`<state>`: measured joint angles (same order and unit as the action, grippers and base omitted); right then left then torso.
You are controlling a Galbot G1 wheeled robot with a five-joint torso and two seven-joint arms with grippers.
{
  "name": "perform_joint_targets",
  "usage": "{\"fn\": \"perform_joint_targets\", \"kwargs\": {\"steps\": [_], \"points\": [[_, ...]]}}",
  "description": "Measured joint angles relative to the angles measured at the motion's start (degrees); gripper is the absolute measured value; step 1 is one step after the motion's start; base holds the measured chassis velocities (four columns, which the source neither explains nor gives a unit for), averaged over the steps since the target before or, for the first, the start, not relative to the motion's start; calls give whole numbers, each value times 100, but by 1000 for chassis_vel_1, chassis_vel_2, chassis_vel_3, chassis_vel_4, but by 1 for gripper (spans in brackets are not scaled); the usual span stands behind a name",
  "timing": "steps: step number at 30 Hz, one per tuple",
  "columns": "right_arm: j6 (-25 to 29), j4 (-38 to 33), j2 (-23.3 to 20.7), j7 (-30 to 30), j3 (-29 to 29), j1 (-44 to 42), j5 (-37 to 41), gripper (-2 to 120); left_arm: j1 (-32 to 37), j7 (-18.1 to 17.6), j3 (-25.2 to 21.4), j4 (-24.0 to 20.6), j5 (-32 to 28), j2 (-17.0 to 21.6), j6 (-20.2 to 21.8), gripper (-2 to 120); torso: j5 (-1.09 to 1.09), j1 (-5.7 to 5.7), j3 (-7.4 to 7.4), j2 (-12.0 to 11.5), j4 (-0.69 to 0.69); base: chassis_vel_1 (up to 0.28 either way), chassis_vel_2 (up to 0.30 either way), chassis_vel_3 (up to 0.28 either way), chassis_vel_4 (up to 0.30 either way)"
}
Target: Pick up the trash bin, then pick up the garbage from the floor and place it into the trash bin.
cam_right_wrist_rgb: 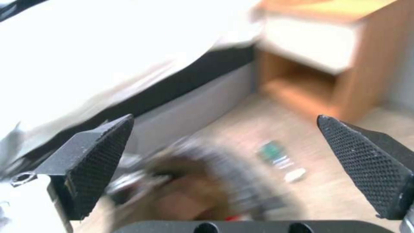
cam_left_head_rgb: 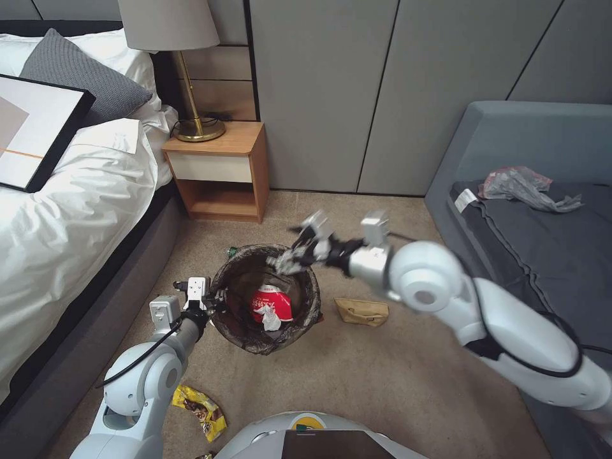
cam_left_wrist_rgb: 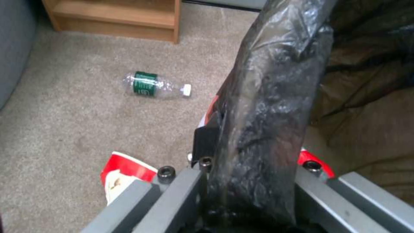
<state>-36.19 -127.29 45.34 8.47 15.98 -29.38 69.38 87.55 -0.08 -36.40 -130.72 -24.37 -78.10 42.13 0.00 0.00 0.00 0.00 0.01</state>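
right gripper open over the bin, bag to its right

the right gripper (cam_left_head_rgb: 294, 250) hovers wide and empty over the trash bin (cam_left_head_rgb: 237, 322), whose rim the left gripper (cam_left_head_rgb: 215, 298) clamps. the tan paper bag (cam_left_head_rgb: 361, 312) lies on carpet right of the bin, nearest the right arm, long axis probably left-right.

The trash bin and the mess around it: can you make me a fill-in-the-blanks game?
1. The left tool grips the trash bin by its ____.
2. The red-and-white paper cup lies ____ the bin.
3. The right tool, above the bin, has its fingers ____.
4. The clear bottle lies on the carpet near the wooden ____.

Missing words: rim; inside; open; nightstand.
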Motion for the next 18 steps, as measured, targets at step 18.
{"fn": "perform_joint_targets", "kwargs": {"steps": [18], "points": [[-611, 149, 222, 1610, -4570, -3299, -1705, 100, 28, -41, -91, -156, -134, 137, 1, 0, -1, 0, 0, 0, -2, 0, 0, 0, 0]]}}
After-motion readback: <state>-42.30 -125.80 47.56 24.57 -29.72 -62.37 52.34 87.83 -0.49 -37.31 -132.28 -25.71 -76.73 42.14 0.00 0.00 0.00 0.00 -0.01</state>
